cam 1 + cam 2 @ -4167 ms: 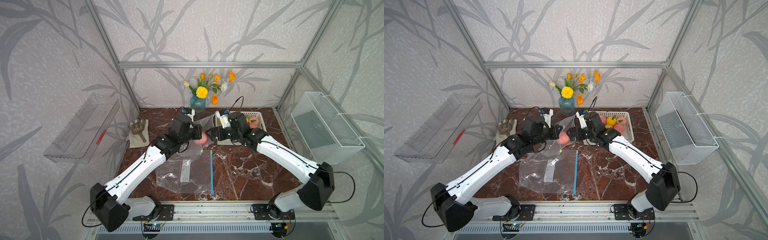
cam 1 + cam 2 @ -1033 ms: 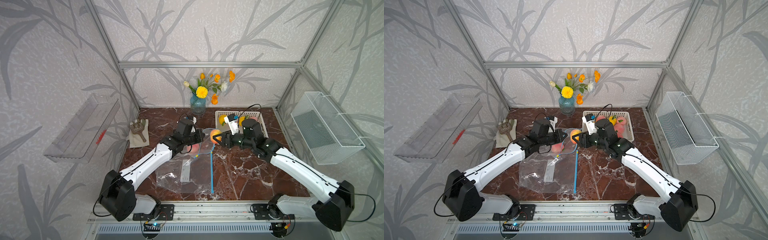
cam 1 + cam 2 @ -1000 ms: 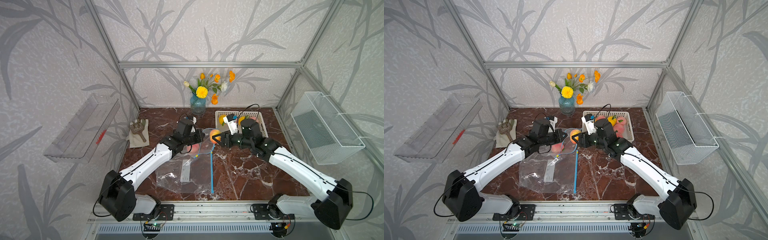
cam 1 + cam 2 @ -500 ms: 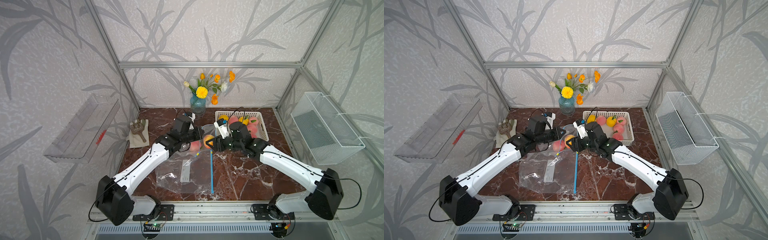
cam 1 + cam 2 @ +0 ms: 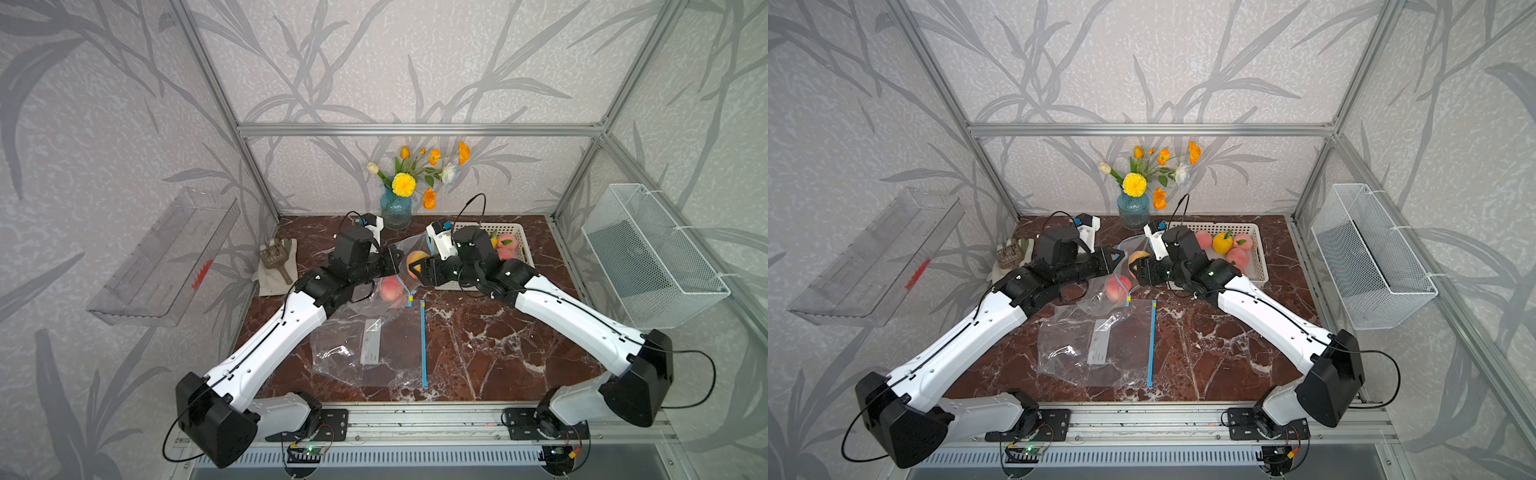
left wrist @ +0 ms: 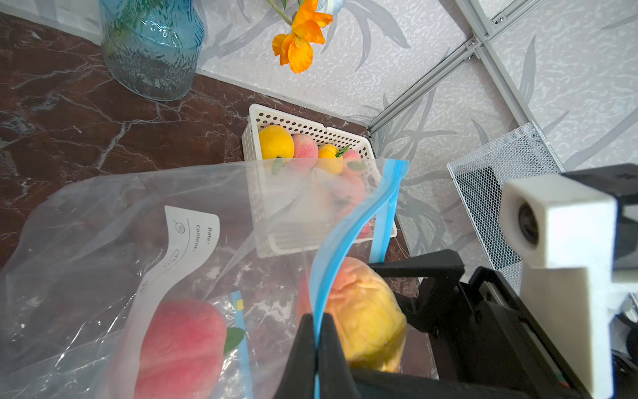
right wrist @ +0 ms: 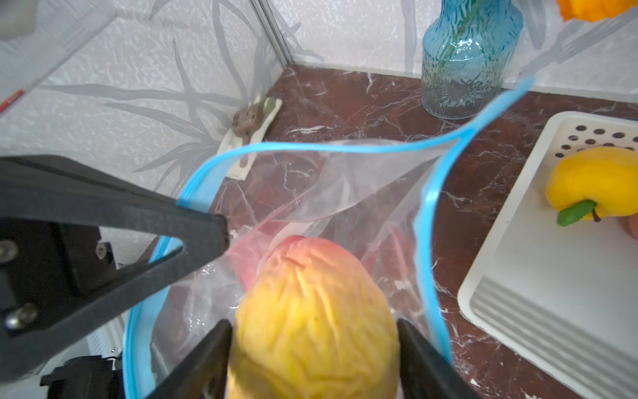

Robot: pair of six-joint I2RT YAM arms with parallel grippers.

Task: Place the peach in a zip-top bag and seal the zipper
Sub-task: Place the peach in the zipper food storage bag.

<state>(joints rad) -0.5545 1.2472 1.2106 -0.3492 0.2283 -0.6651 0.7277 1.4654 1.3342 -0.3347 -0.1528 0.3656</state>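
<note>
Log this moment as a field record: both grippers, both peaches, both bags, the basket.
left gripper: shut on the zipper strip of the held bag
right gripper: jaws stand either side of the yellow peach; grip unclear
yellow peach: at the held bag's open mouth
red peach: inside the held bag
spare bag: flat on the table
basket: holds more fruit

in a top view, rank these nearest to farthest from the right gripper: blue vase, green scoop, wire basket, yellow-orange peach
From the right gripper:
1. yellow-orange peach, between its jaws
2. blue vase, just behind it by the back wall
3. green scoop, across on the left side
4. wire basket, out on the right wall
</note>
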